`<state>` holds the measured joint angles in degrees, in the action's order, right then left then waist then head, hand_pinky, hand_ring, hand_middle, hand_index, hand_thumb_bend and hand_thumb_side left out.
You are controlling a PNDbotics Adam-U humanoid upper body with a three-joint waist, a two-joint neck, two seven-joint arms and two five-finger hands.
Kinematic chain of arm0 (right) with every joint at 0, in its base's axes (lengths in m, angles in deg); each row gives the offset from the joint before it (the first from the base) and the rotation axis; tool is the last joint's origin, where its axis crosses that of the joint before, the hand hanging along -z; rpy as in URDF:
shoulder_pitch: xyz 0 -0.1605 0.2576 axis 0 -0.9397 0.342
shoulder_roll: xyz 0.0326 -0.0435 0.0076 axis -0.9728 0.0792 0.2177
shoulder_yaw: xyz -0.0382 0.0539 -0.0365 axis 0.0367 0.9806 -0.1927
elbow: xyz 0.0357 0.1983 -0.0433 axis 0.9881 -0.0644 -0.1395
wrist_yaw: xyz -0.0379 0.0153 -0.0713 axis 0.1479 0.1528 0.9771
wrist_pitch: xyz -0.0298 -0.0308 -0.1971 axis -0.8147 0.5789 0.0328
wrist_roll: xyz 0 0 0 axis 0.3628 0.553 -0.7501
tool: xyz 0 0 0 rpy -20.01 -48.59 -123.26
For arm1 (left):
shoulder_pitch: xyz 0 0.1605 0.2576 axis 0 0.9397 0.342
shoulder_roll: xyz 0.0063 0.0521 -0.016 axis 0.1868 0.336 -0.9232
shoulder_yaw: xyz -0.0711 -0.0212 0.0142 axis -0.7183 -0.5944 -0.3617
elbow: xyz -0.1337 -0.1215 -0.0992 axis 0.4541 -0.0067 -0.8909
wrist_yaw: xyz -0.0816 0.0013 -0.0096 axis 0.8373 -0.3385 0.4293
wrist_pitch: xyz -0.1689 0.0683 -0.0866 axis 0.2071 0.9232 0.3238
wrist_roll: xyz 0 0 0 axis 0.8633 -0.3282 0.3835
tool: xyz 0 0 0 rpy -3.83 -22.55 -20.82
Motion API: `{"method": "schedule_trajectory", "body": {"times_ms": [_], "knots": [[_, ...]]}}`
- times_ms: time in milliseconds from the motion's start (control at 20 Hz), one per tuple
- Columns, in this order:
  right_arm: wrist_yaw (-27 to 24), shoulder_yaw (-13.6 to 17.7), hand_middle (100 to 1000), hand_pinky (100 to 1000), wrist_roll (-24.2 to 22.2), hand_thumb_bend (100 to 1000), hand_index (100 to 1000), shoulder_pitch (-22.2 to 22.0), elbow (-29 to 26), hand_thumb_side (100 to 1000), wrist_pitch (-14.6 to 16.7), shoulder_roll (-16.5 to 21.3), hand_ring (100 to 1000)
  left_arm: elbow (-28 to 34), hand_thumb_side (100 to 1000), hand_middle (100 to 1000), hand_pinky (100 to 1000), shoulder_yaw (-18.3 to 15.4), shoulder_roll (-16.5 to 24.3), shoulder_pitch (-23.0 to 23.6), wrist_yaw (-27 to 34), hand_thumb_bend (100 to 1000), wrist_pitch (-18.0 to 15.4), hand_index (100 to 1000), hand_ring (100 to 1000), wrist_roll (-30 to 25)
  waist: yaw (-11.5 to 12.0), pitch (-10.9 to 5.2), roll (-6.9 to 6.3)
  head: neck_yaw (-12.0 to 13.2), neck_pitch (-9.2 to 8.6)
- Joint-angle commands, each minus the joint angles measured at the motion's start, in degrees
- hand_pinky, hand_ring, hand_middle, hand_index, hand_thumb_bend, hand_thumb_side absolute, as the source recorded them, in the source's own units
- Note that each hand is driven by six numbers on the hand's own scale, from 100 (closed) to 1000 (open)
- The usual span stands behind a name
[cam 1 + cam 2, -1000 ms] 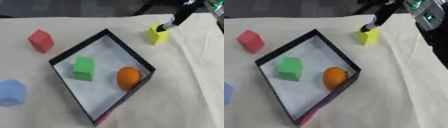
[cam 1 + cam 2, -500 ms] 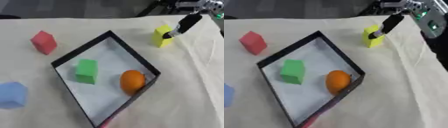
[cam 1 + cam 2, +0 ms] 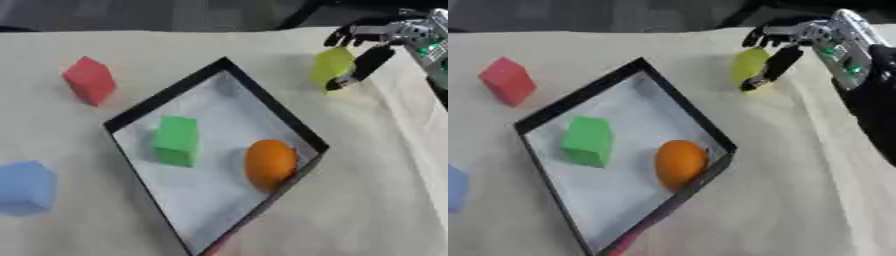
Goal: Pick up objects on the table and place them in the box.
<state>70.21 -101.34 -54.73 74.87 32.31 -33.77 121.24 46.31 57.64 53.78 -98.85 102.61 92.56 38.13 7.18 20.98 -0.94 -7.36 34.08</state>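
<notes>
1. The right hand (image 3: pixel 785 47) is open around the yellow block (image 3: pixel 748 67), thumb on its near side.
2. The box (image 3: pixel 677 104) lies at about 7 o'clock from the block.
3. No left hand shows.

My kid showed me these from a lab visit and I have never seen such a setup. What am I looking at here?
Both pictures come from a two-eyed camera in a humanoid robot's head, looking down at a cloth-covered table; they show the same moment from slightly different angles. A person steers the robot.

At the upper right is the robot's right hand, black and silver, its fingers and thumb open around a yellow-green block. Its left hand is out of view.

In the middle sits a shallow black box holding a green block and an orange ball. Still on the cloth are a red block and a blue block. The job is to put the objects into the box.
</notes>
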Motion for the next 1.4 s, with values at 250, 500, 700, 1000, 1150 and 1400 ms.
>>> {"method": "schedule_trajectory", "body": {"times_ms": [250, 500, 700, 1000, 1150, 1400], "knots": [[3.92, 1.73, 847, 873, 1.72, 620, 892, 1.07, 3.53, 310, 0.75, -0.08, 839, 1.32, 762, 906, 891, -0.27, 1.12, -0.77, -0.35, 838, -0.01, 953, 919, 0.06, 0.40, 0.13, -0.39, -0.40, -1.34], [2.95, 2.16, 727, 835, 2.28, 429, 818, 1.07, 4.45, 108, 0.48, -0.60, 655, 1.36, 761, 906, 892, -0.32, 0.99, -0.72, -0.33, 839, -0.02, 950, 919, 0.10, 0.38, 0.03, -0.36, -0.34, -1.04], [0.43, 2.32, 650, 821, 6.09, 231, 768, 1.40, 3.37, 100, -1.32, -0.82, 580, 1.36, 761, 906, 892, -0.29, 0.99, -0.69, -0.26, 837, 0.00, 950, 919, 0.11, 0.31, -0.43, -0.21, -0.37, -0.74], [-3.90, 1.30, 617, 810, 7.82, 153, 740, 2.43, -2.87, 100, -2.93, 0.59, 572, 1.25, 761, 906, 892, -0.42, 1.37, -0.05, -0.28, 836, -0.05, 949, 919, 0.23, -0.27, -1.91, 0.19, 0.14, 0.20], [-6.71, 0.02, 602, 809, 7.01, 151, 725, 2.62, -10.50, 100, -4.05, 2.73, 570, 1.15, 762, 906, 891, -0.51, 1.70, 0.37, -0.30, 834, -0.08, 949, 919, 0.36, -0.84, -2.80, 0.51, 0.41, 0.85], [-11.11, -2.38, 588, 802, 5.13, 166, 708, 2.31, -27.46, 100, -7.07, 5.61, 577, 0.87, 762, 904, 890, -0.42, 2.19, 0.90, -0.42, 833, -0.01, 946, 916, 0.32, -1.63, -4.27, 0.72, 0.52, 1.89]]}}
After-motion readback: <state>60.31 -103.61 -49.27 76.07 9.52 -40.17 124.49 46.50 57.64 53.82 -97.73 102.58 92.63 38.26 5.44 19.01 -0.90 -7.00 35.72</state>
